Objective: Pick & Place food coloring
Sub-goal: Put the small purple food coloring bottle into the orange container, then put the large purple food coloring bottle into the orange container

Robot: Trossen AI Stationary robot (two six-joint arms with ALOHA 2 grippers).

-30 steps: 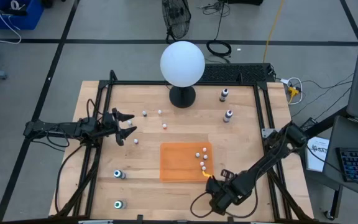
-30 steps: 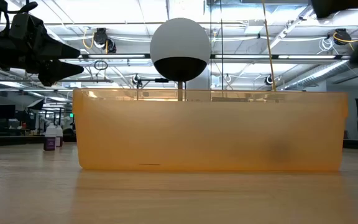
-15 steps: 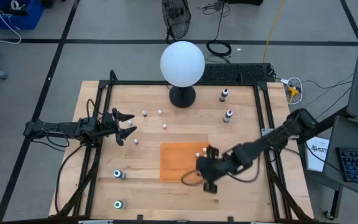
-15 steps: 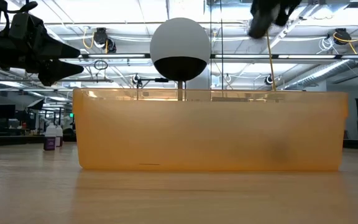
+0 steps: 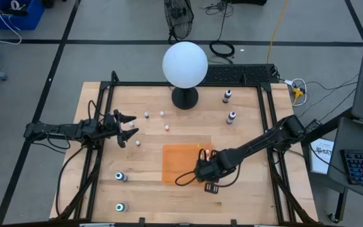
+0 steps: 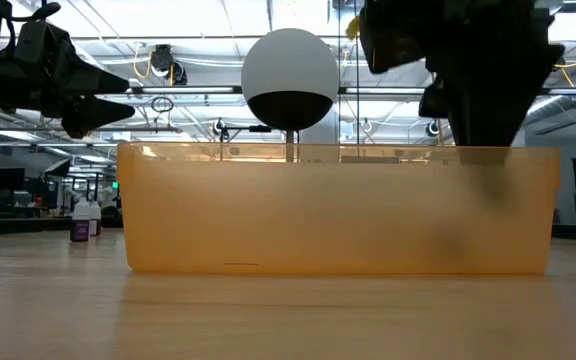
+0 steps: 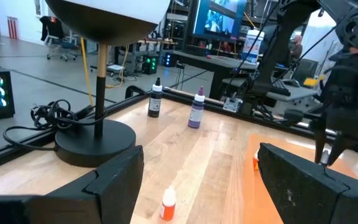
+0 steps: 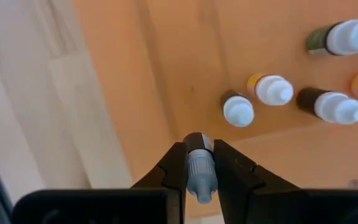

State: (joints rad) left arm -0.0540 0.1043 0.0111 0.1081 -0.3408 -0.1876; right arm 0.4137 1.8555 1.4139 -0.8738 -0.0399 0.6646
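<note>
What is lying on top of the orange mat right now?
In the right wrist view, four dropper bottles stand on the orange mat. The right gripper hangs above it, shut on another bottle; anything beneath is hidden.

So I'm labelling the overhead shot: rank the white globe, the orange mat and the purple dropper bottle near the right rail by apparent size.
1. Orange mat, partly under the right arm.
2. White globe, nearly as big; it stands nearer the camera, so unsure.
3. Purple dropper bottle, clearly smallest.

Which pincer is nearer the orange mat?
Right. The right pincer hangs over the mat's right part, shut on a bottle. The left pincer waits open off the mat's far left corner.
</note>
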